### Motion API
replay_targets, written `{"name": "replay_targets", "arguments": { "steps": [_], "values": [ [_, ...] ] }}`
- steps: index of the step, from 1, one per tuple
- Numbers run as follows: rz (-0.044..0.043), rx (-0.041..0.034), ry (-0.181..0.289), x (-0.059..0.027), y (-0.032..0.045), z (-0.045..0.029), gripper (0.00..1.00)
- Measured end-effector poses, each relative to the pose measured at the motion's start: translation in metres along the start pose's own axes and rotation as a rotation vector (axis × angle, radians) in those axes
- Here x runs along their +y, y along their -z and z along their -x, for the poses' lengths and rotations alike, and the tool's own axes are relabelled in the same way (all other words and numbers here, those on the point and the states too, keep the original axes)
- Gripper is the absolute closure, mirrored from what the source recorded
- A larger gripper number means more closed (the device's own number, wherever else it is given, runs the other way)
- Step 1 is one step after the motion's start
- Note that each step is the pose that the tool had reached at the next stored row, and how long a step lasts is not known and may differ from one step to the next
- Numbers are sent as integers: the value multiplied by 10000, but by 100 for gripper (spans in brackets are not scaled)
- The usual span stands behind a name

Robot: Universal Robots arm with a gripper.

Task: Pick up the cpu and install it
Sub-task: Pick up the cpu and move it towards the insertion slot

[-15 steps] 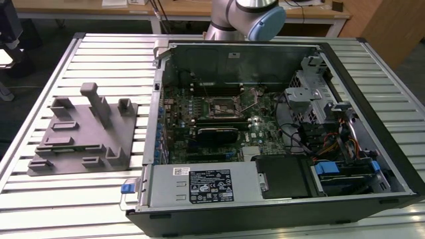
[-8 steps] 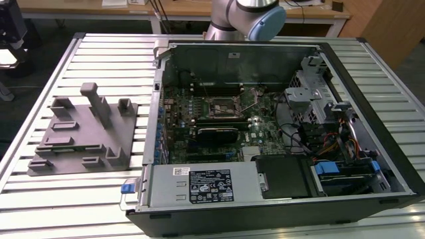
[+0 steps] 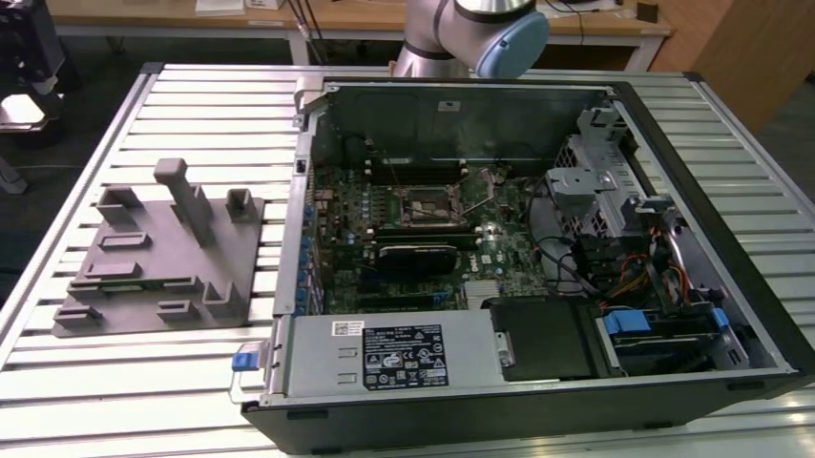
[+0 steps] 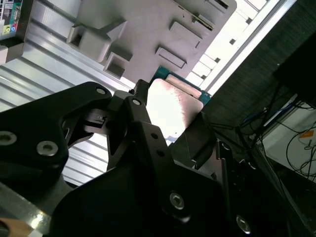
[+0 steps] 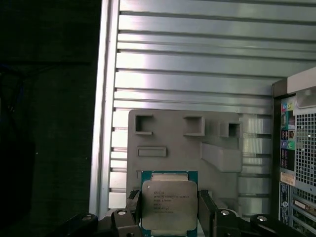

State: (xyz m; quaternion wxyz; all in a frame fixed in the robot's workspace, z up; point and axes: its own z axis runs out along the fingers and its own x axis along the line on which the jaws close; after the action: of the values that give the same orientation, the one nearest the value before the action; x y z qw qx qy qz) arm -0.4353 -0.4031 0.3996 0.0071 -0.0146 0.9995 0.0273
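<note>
The cpu (image 5: pixel 169 206), a small square chip with a silvery top plate and green rim, sits between my gripper's (image 5: pixel 169 213) two black fingers (image 5: pixel 207 210), which are shut on its sides. It hangs well above the grey tray (image 5: pixel 182 148). In the second wrist view the cpu (image 4: pixel 170 106) glares bright between the same fingers (image 4: pixel 136 118) of the gripper (image 4: pixel 170 121). In the exterior view the dark square socket (image 3: pixel 430 202) with its thin lever (image 3: pixel 486 195) lies on the motherboard inside the open computer case (image 3: pixel 713 219).
The grey tray (image 3: pixel 166 253) with upright posts lies on the ribbed metal table (image 3: pixel 76 172), at the exterior view's left of the case. The arm (image 3: pixel 471 29) rises behind the case. Cables, drive bays and a power supply (image 3: pixel 382 353) crowd the case.
</note>
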Motion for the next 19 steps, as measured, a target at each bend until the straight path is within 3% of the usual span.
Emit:
{"name": "replay_targets", "arguments": {
  "steps": [19],
  "values": [
    [0, 0, 0, -7, -3, 252, 45]
  ]
}}
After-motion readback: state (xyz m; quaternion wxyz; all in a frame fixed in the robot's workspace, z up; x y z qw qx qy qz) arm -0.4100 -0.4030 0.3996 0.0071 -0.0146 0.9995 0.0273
